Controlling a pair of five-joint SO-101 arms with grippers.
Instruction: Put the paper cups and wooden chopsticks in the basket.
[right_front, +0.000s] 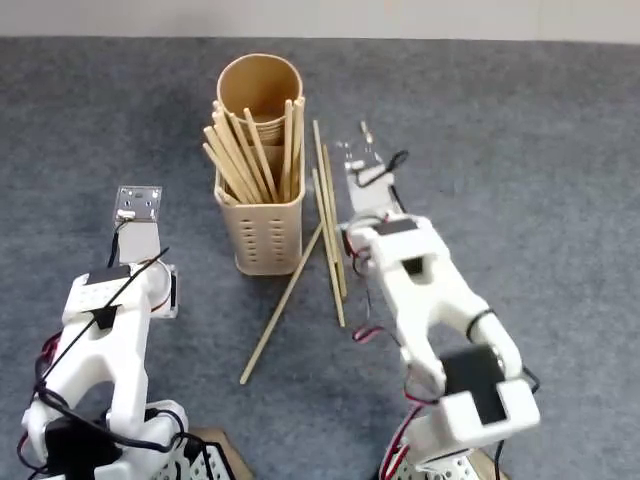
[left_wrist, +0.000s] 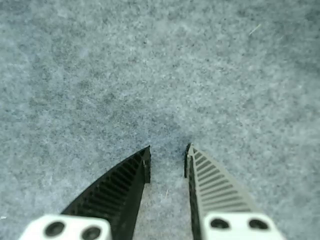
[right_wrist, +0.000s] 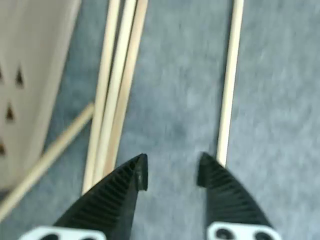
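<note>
A tall beige plastic basket (right_front: 268, 240) with slotted walls stood upright on the grey worktop (right_front: 520, 150). Nested brown paper cups (right_front: 259, 90) sat mouth-up in its far side, and a bundle of pale wooden chopsticks (right_front: 243, 155) leaned inside against them. More loose chopsticks (right_front: 326, 200) lay flat just beside the basket, a few roughly parallel, and one slanting chopstick (right_front: 283, 303) ran away from its base.

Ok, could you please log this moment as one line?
left fingers open, over carpet | right fingers open, over loose chopsticks | basket holds cups, chopsticks
</note>
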